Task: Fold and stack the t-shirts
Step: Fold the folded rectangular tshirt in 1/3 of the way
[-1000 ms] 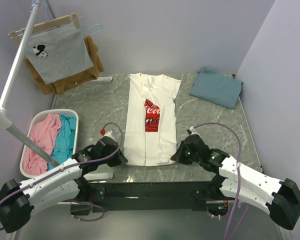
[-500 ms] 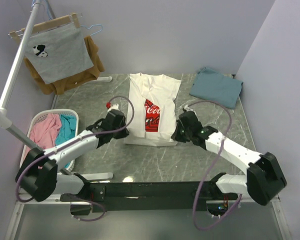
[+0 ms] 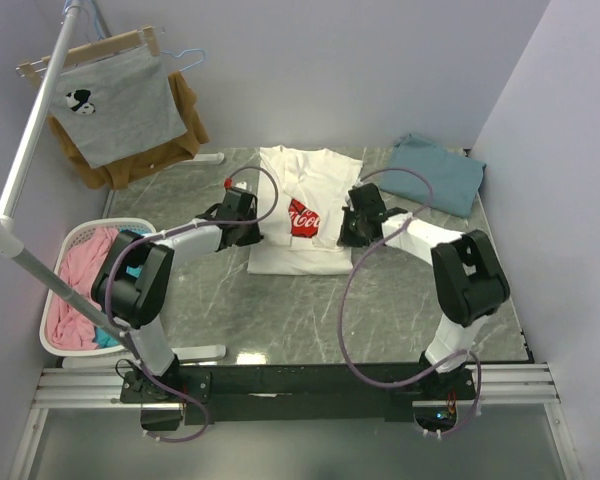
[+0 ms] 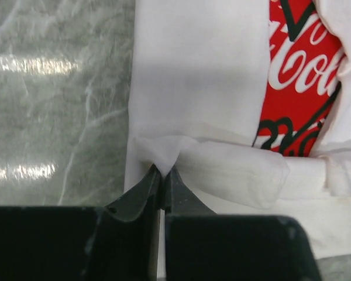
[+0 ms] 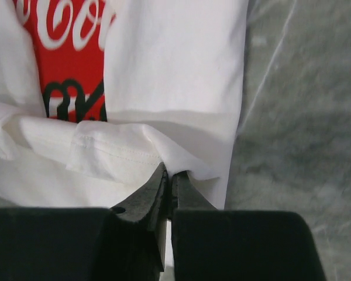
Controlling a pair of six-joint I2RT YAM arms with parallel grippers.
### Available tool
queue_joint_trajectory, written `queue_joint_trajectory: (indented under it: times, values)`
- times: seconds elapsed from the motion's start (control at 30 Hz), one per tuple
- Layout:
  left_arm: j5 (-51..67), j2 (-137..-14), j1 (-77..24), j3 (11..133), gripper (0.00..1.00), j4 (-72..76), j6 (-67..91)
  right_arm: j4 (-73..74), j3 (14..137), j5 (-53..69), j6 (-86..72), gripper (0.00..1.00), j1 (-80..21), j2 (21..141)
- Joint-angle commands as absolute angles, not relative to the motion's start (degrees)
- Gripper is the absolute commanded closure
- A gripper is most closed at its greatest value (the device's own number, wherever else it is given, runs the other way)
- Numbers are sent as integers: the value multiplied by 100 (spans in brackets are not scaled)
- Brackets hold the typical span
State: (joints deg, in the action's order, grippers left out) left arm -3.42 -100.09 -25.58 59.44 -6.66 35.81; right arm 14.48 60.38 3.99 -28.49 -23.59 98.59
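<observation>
At the near edge of the table [image 3: 280,320] the two arm bases sit side by side. Both arms reach out toward 12 o'clock to the middle of the table, elbows bent and raised high, with just the grippers low.

The left gripper [image 3: 243,224] is at the 9 o'clock side of the white t-shirt [image 3: 310,175]. The right gripper [image 3: 352,230] is at its 3 o'clock side. Each one is pinched tight on its own corner of the bottom hem [image 4: 222,170]. The cloth bunches up right at the tips.

The shirt lies flat in the middle of the table. Its long way runs from 6 o'clock to 12 o'clock, with the neck at 12. The held hem runs across it, from 9 o'clock to 3 o'clock, and sits just near the red logo [image 3: 305,217]. The rest of the shirt lies straight ahead of both sets of jaws, toward 12 o'clock. So the fold probably needs the hem carried that way. Both arms are equally close to the shirt.

Farther off, at about 1 o'clock, the teal t-shirt [image 3: 435,175] lies folded by the back wall. The right arm is nearer to it.
</observation>
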Motion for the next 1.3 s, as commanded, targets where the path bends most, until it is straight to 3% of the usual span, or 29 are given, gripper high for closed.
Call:
queue_joint_trajectory:
  times: [0.0, 0.03, 0.1, 0.13, 0.17, 0.2, 0.23, 0.3, 0.37, 0.53, 0.83, 1.03, 1.27]
  values:
    - [-290, -10186, -2321, 6581, 89, -290, 3279, 1265, 7089, 107, -2435, 91, -2224, 10300]
    - [-316, -10247, -2294, 6644, 80, -281, 3217, 1387, 7258, 10, -2348, 84, -2215, 10379]
    - [-386, -10318, -2207, 6907, 60, -421, 3173, 1371, 7618, -166, -2268, 80, -2189, 10555]
    - [-439, -10344, -2189, 6978, 43, -465, 3147, 1510, 7759, -219, -2233, 73, -2171, 10617]
    - [-500, -10336, -2171, 7048, 36, -535, 3146, 1581, 7952, -350, -2224, 58, -2171, 10661]
    - [-631, -10310, -2171, 7118, 30, -562, 3138, 1669, 7998, -534, -2241, 54, -2180, 10644]
    - [-702, -10214, -2171, 7145, 16, -615, 3120, 1670, 7981, -649, -2189, 52, -2188, 10574]
    - [-773, -10073, -2162, 7146, 10, -668, 3103, 1504, 7648, -633, -2206, 42, -2188, 10214]
    - [-511, -9809, -2162, 7067, 8, -598, 3094, 1363, 7350, -344, -2232, 37, -2180, 9907]
    - [560, -9536, -2171, 6715, 7, -484, 3147, 1520, 7119, 482, -2311, 37, -2276, 9817]
    - [2758, -10484, -2188, 6759, 15, -44, 3296, 1406, 7365, 1599, -2444, 39, -2312, 10616]
    - [2901, -10599, -2188, 6794, 16, -70, 3138, 1503, 7673, 1766, -2400, 39, -2312, 10994]
    - [2198, -10723, -2188, 7162, 14, -44, 3006, 1547, 7936, 1741, -2294, 39, -2303, 11311]
